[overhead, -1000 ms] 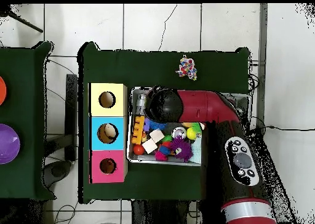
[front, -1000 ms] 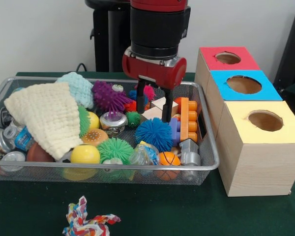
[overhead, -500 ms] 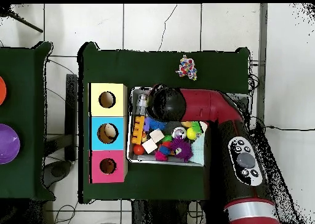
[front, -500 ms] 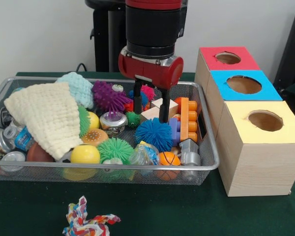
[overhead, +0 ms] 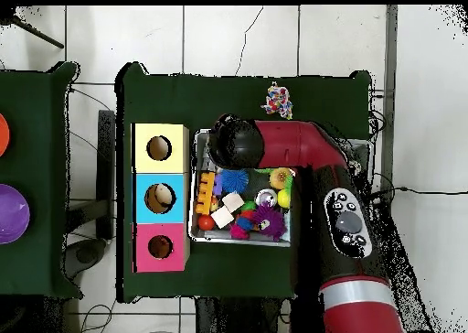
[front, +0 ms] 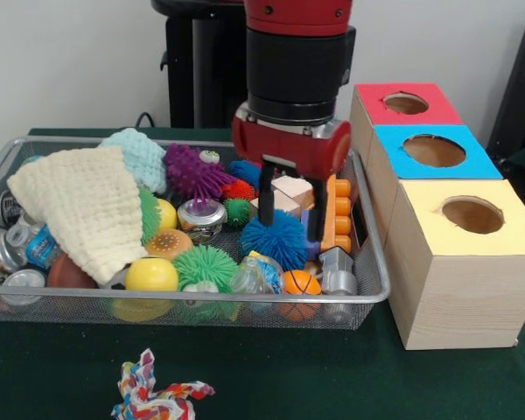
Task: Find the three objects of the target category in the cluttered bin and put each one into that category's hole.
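Observation:
The bin (front: 201, 300) is a wire mesh basket full of toys; it also shows in the overhead view (overhead: 239, 241). My gripper (front: 290, 206) hangs open and empty inside the bin's right part in the front view. In that view its left finger is by the pale wooden blocks (front: 284, 192), its right finger by the orange and purple building block (front: 337, 214). The blue spiky ball (front: 274, 238) lies just behind. A hole (front: 406, 103) is in each of the three boxes, the red-topped one farthest from the camera, also seen from above (overhead: 161, 247). In the overhead view the arm's wrist (overhead: 236, 145) hides the gripper.
A blue-topped box (front: 435, 150) and a yellow-topped box (front: 472, 214) stand beside the bin. In the bin lie a cream cloth (front: 79, 206), a purple spiky toy (front: 192, 172), a yellow ball (front: 151, 275), a small basketball (front: 301, 282) and cans (front: 17, 249). A rope toy (front: 153, 394) lies outside.
The gripper has moved to the right in the front view, toward the boxes, and a little lower, staying open and empty. The toys have not moved.

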`<state>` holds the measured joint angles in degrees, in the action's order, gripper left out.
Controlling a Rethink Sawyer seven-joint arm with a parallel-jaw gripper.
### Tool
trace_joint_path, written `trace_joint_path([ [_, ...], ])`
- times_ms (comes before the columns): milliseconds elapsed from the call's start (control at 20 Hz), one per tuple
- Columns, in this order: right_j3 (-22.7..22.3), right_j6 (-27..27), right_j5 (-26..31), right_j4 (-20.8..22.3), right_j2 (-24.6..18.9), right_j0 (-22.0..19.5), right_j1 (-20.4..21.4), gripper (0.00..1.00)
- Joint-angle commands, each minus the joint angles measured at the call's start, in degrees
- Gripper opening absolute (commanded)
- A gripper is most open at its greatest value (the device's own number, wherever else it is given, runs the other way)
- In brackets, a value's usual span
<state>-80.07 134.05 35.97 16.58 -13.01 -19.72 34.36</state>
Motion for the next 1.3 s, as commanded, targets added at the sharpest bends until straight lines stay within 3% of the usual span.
trace_joint_path([
  [50,7.1,-5.41,4.55,2.66,-3.02,3.73,-6.24,1.0],
  [700,11.78,-4.36,0.92,3.83,-0.41,6.78,-13.46,1.0],
  [950,11.73,-3.79,2.62,4.83,2.31,8.2,-13.35,1.0],
  [1300,10.53,-3.76,3.8,3.84,2.76,8.57,-11.68,1.0],
])
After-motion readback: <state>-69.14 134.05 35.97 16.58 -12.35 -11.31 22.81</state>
